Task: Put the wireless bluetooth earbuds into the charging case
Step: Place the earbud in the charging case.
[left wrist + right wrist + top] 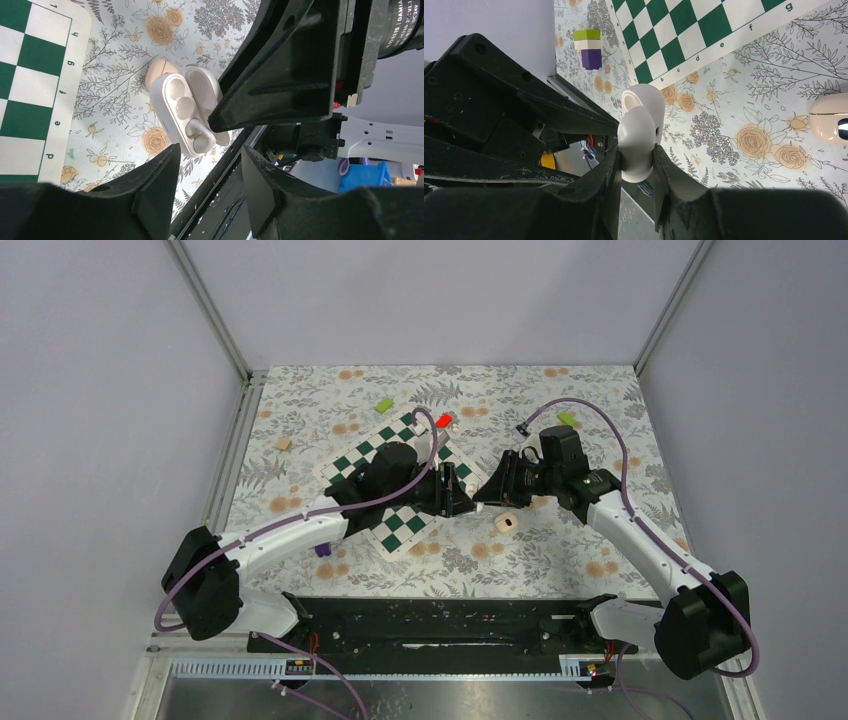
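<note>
The charging case (175, 107) is white and hinged, with its lid (205, 82) swung open. My right gripper (636, 160) is shut on it (639, 130) and holds it above the flowered table. One well holds a white earbud (197, 137); the other well looks hollow. My left gripper (210, 155) is open and holds nothing, its tips just short of the case. From above, the left gripper (458, 495) and the right gripper (488, 492) face each other near the table's middle.
A beige rounded piece (506, 523) with a dark hollow lies on the table under the grippers. The chessboard mat (395, 530) is to the left. Small blocks stand around: purple stack (589, 47), green (384, 404), red (443, 421), tan (284, 443).
</note>
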